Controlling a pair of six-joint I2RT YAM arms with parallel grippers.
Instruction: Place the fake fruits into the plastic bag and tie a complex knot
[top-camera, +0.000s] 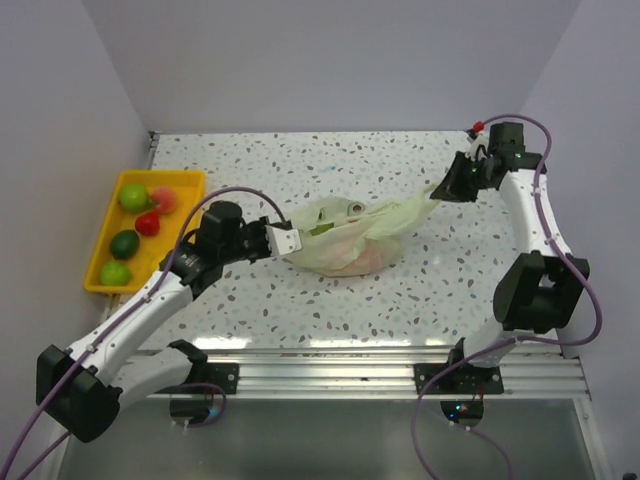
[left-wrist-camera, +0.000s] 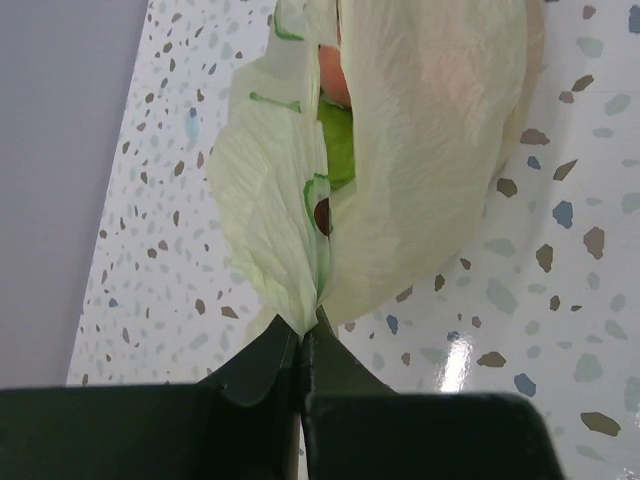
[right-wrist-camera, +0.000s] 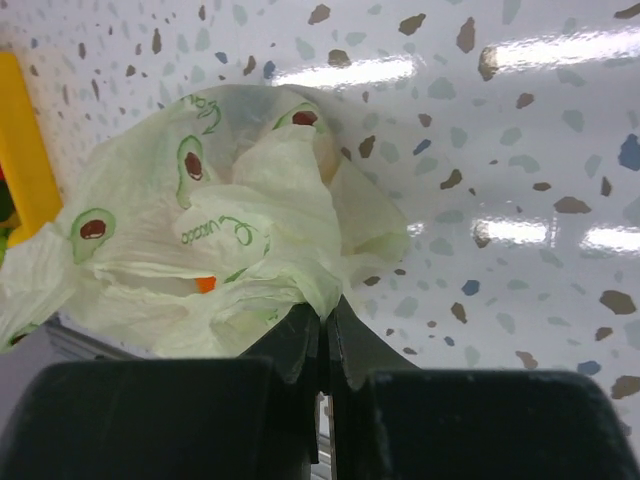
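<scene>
At table centre: the plastic bag (top-camera: 345, 240) sits upright on the speckled table (top-camera: 300, 160), stretched between my two grippers, with some fake fruits (left-wrist-camera: 340, 150) showing green and orange through the film.
My left gripper (left-wrist-camera: 303, 338): fingers pressed together on a gathered fold at the bag's left edge.
My right gripper (right-wrist-camera: 325, 318): fingers pinched on a drawn-out tail of film at the bag's far-right side, the tail pulled taut.
Far-left yellow tray (top-camera: 190, 180): well apart from the bag; about five more fruits lie in it.
Status of knot: none visible, the two held ends are not crossed.
Hazard, tear: the film is thin, and if my arms pull further apart it may rip at either pinch.
Hazard, slip: each hold is a narrow bite of crinkled plastic, so a jerk could free it.
Hazard, spill: if the bag tips onto its side, slack at the mouth could let fruit roll out.
Hazard, order: tying now would shut out the tray's fruit.
Doubt: I cannot tell whether each pinch holds one layer or both.
</scene>
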